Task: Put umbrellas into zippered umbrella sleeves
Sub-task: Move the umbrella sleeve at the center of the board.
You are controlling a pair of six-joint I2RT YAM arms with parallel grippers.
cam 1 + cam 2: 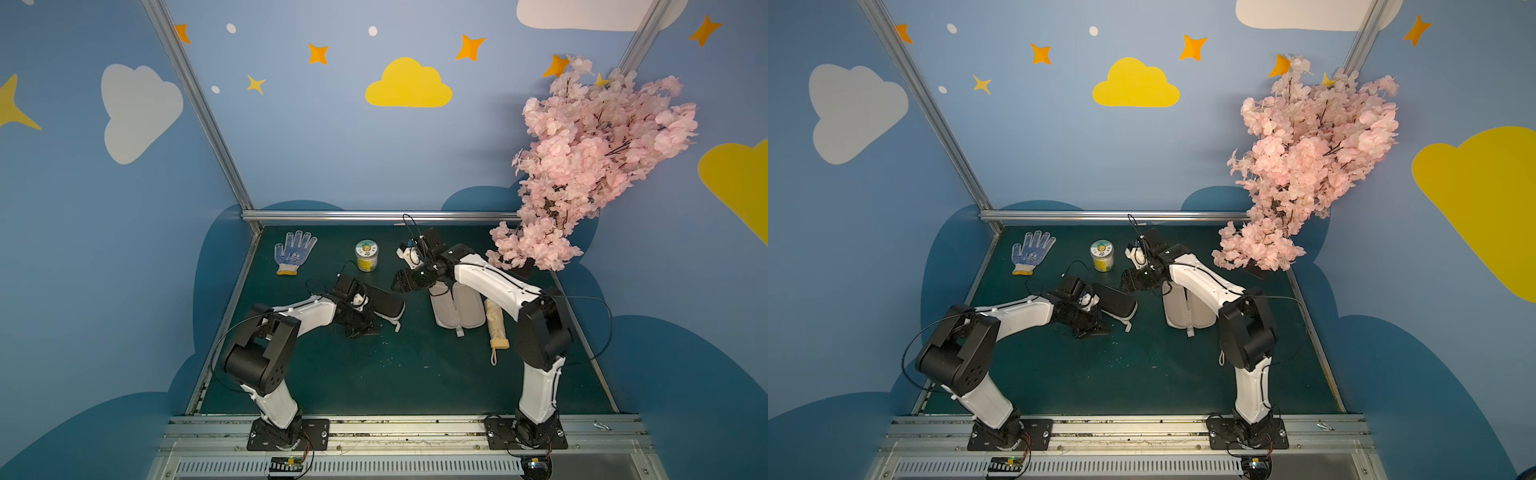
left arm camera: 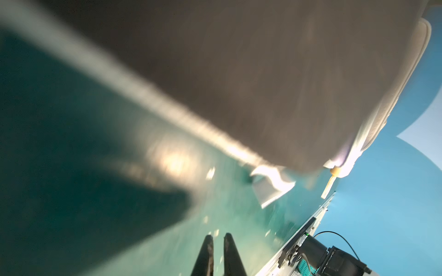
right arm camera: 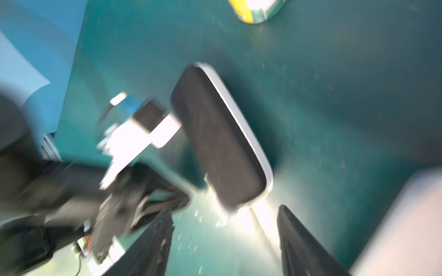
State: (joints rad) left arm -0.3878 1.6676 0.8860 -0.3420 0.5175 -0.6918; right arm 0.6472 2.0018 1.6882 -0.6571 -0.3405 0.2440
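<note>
The black zippered umbrella sleeve (image 1: 386, 305) (image 1: 1117, 301) lies closed on the green mat, its grey pull strap (image 1: 397, 324) toward the front. My left gripper (image 1: 360, 330) (image 2: 218, 236) is nearly shut and empty, low on the mat beside this sleeve (image 2: 263, 83). My right gripper (image 1: 399, 282) (image 3: 224, 212) hovers open over the sleeve's right end (image 3: 220, 143) with nothing between its fingers. The lilac sleeve (image 1: 457, 309) (image 1: 1183, 311) lies spread open, showing its pale lining. A beige umbrella (image 1: 496, 324) with a cream handle and a wrist loop lies right of it, partly under my right arm.
A blue-dotted white glove (image 1: 293, 251) and a small jar (image 1: 366, 256) (image 3: 258, 9) sit at the back of the mat. A pink blossom branch (image 1: 590, 166) overhangs the back right corner. A metal rail (image 1: 374, 424) runs along the front edge.
</note>
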